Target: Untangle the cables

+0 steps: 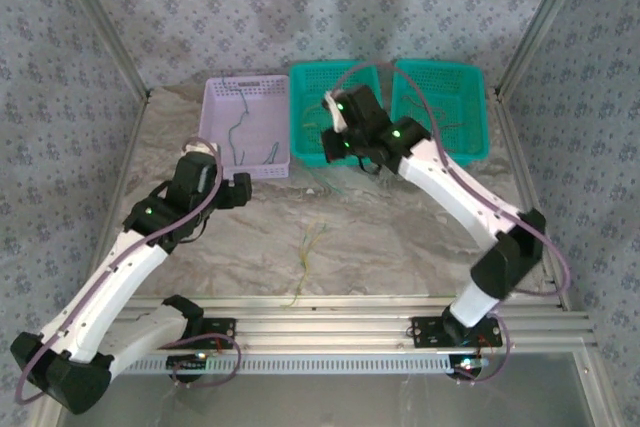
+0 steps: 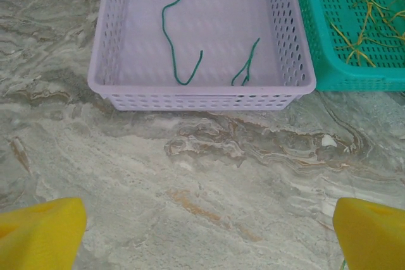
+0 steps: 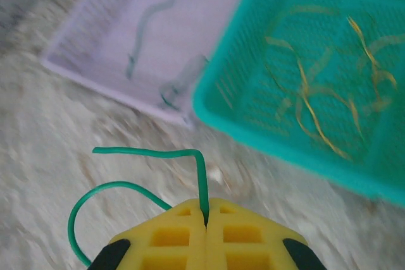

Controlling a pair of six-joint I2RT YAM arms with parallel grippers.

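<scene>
Two green wires [image 2: 174, 36] lie in the lilac basket [image 2: 190, 100] at the top of your left wrist view, yellow wires [image 2: 364, 20] lie in the teal basket [image 2: 354, 83] beside it, and loose strands [image 1: 305, 262] sit on the desk [image 1: 400, 237] at the top view's centre. Your right end effector [image 3: 205, 216] is pressed together, pinching another green wire [image 3: 145, 151] low in its frame. Your left end effector [image 2: 209, 238] stands spread over the desk.

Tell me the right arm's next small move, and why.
Probably swing the right tool, shut on a green wire, left over the lavender basket and open it. That basket already holds green wires, while the teal basket beside it holds yellow wires.
</scene>
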